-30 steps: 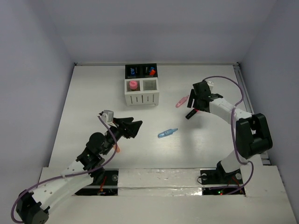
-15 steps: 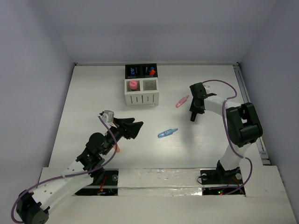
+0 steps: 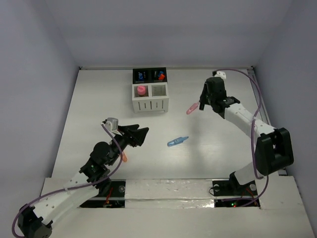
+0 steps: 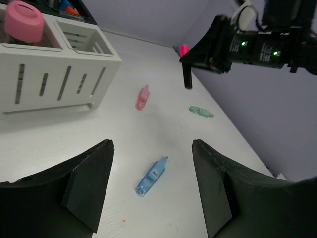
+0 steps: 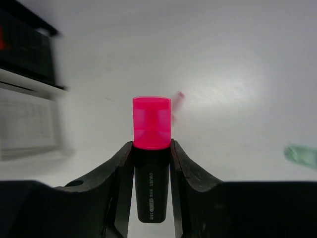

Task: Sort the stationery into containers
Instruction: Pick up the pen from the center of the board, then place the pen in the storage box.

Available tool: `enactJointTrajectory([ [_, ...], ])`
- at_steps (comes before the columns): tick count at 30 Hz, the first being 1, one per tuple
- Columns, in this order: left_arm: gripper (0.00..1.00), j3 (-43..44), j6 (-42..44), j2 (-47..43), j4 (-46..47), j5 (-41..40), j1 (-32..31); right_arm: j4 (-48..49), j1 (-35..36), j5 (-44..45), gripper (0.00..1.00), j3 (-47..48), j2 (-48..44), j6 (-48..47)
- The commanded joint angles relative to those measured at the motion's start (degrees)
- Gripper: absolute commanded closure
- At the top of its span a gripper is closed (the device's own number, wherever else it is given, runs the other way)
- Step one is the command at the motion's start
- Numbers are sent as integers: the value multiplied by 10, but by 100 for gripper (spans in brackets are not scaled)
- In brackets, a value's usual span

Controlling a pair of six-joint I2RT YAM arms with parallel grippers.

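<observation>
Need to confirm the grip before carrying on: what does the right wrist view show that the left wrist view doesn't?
Right wrist only: the right hand clamped on the pink-capped highlighter, seen close up. Left wrist only: the blue pen and the open left hand. Both: the highlighter, the pink pen, the green pen and the white cups.
</observation>
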Motion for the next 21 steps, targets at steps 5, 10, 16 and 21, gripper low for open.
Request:
enactJointTrajectory([
  [5, 39, 2, 32, -22, -15, -100, -3, 275, 101, -30, 96, 165, 101, -94],
  [10, 39, 4, 42, 10, -15, -128, -3, 346, 139, -58, 96, 281, 210, -114],
  [16, 39, 2, 46, 49, 4, -126, -3, 396, 174, -50, 96, 312, 267, -161],
  [21, 39, 3, 46, 74, 21, -116, -3, 478, 186, -47, 96, 240, 262, -155],
])
